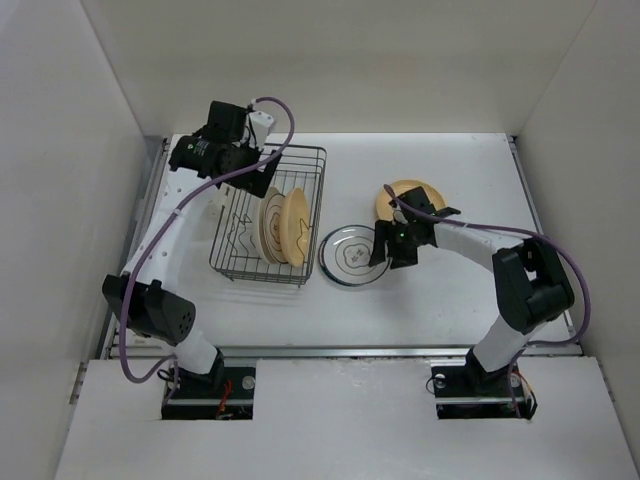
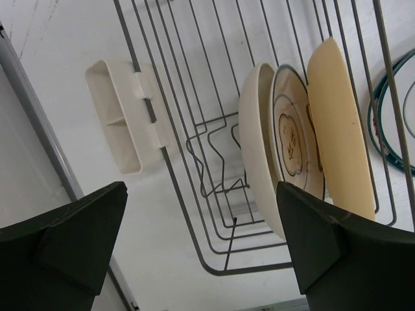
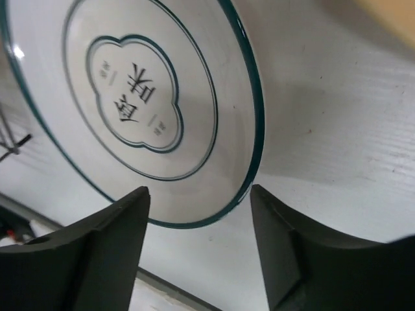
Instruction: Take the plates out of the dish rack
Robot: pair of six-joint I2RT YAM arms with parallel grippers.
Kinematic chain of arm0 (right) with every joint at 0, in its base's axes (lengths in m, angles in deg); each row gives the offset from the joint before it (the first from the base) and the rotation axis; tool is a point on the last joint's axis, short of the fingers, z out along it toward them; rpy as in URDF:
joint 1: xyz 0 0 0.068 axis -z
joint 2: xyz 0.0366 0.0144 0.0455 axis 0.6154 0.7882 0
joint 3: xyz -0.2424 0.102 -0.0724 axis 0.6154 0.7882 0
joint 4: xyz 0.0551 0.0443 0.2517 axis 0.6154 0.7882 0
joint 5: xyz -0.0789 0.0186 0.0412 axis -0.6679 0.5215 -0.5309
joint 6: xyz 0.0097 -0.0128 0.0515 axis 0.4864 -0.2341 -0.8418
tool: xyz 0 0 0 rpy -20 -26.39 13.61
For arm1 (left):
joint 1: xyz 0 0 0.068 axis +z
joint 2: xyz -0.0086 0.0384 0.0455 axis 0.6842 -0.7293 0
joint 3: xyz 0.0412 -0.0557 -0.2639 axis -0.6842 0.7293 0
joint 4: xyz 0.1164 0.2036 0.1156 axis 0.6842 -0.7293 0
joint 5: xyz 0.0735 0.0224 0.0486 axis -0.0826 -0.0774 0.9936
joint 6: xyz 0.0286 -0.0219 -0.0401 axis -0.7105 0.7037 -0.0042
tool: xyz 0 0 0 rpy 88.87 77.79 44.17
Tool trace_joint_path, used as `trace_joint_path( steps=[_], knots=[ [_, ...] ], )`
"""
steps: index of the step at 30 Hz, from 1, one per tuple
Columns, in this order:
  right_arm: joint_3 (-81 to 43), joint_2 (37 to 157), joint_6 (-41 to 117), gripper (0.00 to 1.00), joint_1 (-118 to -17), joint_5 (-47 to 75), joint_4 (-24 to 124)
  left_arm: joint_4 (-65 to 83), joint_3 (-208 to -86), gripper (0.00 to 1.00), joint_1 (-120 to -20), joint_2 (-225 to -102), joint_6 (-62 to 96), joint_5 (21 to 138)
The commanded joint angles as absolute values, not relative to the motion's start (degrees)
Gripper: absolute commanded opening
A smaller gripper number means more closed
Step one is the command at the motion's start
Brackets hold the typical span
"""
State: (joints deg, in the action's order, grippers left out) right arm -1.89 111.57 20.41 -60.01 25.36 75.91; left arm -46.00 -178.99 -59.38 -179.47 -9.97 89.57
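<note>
The dark wire dish rack (image 1: 232,262) stands left of centre. Three plates (image 1: 283,228) stand upright in its right half: a cream one (image 2: 254,139), a white one with a dark motif (image 2: 293,129) and a tan one (image 2: 339,126). My left gripper (image 1: 252,185) hovers open and empty above the rack's far left part (image 2: 201,240). A white plate with a dark rim (image 1: 350,256) lies flat right of the rack. A tan plate (image 1: 405,197) lies beyond it. My right gripper (image 1: 390,254) is open and empty just above the white plate's right edge.
A white plastic cutlery holder (image 2: 120,116) clips onto the rack's left side. White walls enclose the table on the left, back and right. A metal rail (image 1: 350,350) runs along the near table edge. The white plate's rim (image 2: 388,120) shows through the rack wires.
</note>
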Motion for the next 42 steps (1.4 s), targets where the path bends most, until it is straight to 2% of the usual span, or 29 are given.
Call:
trace_joint_path(
  steps=[1, 2, 7, 8, 10, 14, 21, 27, 31, 35, 39, 42],
  knots=[
    [-5.7, 112.6, 22.9, 0.71, -62.7, 15.4, 82.7, -47.8, -177.4, 1.00, -61.3, -179.0, -12.0, 95.1],
    [-6.5, 112.6, 22.9, 0.74, -63.3, 13.6, 84.3, -47.8, -176.8, 1.00, -61.3, -179.0, -12.0, 95.7],
    [-7.7, 112.6, 22.4, 0.77, -65.1, 8.7, 84.3, -50.5, -178.2, 0.97, -61.8, -181.2, -8.7, 97.4],
    [-7.7, 112.6, 22.4, 0.77, -65.1, 8.2, 84.3, -51.3, -178.8, 0.90, -61.8, -181.2, -8.7, 97.4],
    [-7.7, 112.6, 21.8, 0.77, -65.1, 8.7, 83.8, -53.1, -178.8, 0.84, -61.8, -182.6, -8.2, 96.9],
    [-8.2, 111.9, 21.2, 0.77, -65.1, 9.4, 82.6, -54.8, -179.3, 0.78, -62.3, -184.8, -7.6, 94.9],
    [-8.9, 111.9, 21.2, 0.76, -65.1, 9.4, 82.6, -53.6, -181.1, 0.78, -62.3, -185.4, -4.8, 93.4],
    [-7.2, 111.4, 21.2, 0.76, -65.6, 9.4, 82.1, -51.3, -183.2, 0.76, -63.5, -184.1, -3.3, 100.3],
    [-6.6, 110.7, 21.2, 0.76, -65.6, 9.4, 82.1, -48.8, -183.7, 0.82, -64.9, -182.5, -4.6, 102.3],
    [-6.6, 110.7, 21.2, 0.75, -65.6, 9.4, 82.1, -50.2, -183.0, 0.82, -67.2, -184.0, -5.7, 102.3],
    [-6.6, 110.7, 21.2, 0.75, -66.1, 8.8, 82.1, -50.9, -181.4, 0.75, -67.2, -186.1, -5.7, 101.8],
    [-6.6, 110.7, 21.2, 0.75, -66.1, 8.8, 82.1, -51.4, -181.4, 0.65, -67.2, -188.3, -5.2, 102.9]
  ],
)
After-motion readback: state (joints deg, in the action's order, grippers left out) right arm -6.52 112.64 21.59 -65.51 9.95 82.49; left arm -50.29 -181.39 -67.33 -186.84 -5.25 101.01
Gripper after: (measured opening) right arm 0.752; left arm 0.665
